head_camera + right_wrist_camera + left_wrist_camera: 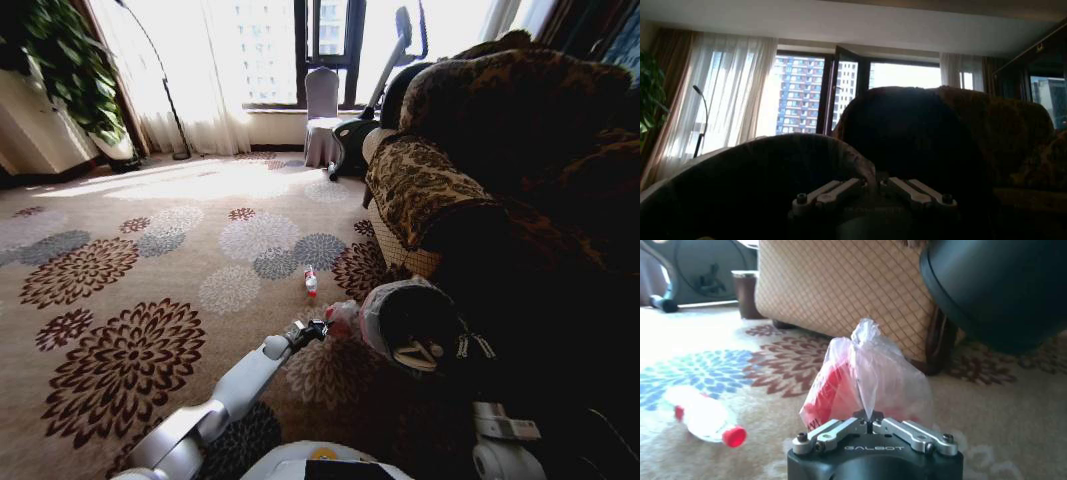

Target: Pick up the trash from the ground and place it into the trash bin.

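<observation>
Head view: the left pincer (318, 328) reaches over the carpet (150, 300) and grips the pink bag (341, 316) just beside the tilted bin (405, 320). Something pale lies inside the bin, perhaps packets. A bottle (311, 282) lies on the carpet farther off. The sofa (430, 190) stands close behind the bin.

Left wrist view: the left pincer (869, 426) is closed on the bag (863, 382); the bottle (707, 416) lies near, the bin (1000, 290) is beyond.

Right wrist view: the right pincer (871, 188) is closed on the bin's (760, 185) rim.

Overhead head view; low, close wrist views.
</observation>
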`<state>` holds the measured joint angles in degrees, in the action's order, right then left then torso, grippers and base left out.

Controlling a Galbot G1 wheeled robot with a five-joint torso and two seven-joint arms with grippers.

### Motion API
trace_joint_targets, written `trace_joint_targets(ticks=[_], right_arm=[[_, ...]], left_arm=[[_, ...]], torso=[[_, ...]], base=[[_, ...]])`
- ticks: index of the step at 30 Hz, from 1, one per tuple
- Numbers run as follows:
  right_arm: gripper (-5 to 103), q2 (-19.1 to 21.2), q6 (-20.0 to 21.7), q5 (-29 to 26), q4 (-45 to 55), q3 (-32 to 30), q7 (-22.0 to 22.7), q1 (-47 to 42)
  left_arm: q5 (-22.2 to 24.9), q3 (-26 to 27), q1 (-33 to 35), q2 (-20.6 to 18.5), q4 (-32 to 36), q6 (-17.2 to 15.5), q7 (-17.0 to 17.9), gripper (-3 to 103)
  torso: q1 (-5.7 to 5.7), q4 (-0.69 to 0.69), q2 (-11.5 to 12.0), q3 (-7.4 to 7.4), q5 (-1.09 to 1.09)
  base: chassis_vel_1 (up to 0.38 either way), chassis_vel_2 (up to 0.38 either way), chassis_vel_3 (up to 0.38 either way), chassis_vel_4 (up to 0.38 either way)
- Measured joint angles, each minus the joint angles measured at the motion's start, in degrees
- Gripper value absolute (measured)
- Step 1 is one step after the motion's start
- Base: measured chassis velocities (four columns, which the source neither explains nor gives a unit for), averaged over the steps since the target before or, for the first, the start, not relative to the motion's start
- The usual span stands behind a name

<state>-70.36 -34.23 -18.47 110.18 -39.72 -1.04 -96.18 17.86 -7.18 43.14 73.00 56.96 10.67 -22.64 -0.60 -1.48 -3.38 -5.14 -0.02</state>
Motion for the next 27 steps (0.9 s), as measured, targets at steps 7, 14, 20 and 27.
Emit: trace_joint_targets(ticks=[7, 14, 20, 27], right_arm=[[0, 1.72, 0.85, -0.02, -2.67, 4.21, 0.0, 4.15], [0, 1.53, 1.58, 0.73, -4.48, 8.05, -0.03, 6.56], [0, 2.72, 2.94, 1.04, -7.53, 11.09, 0.05, 11.09], [0, 4.69, 3.41, -0.78, -14.65, 19.14, -0.01, 20.66]], left_arm=[[8.25, 10.76, 13.09, -6.61, 16.68, -1.3, 0.28, 0], [14.78, 26.74, 31.36, -6.13, 34.38, -0.77, 0.79, 0], [25.54, 35.68, 40.01, -4.13, 48.89, -0.76, 0.62, 0], [36.41, 35.85, 47.68, -2.29, 63.62, -3.64, 0.77, 0]], torso=[[0.0, -0.01, 0.0, 0.0, -0.01], [0.01, -0.07, 0.0, 0.01, 0.04], [0.0, 0.02, -0.01, 0.01, 0.05], [0.0, -0.03, 0.0, 0.0, 0.01]], base=[[0.0, 0.0, 0.0, 0.0], [0.0, 0.0, 0.0, 0.0], [0.0, 0.0, 0.0, 0.0], [0.0, 0.0, 0.0, 0.0]])
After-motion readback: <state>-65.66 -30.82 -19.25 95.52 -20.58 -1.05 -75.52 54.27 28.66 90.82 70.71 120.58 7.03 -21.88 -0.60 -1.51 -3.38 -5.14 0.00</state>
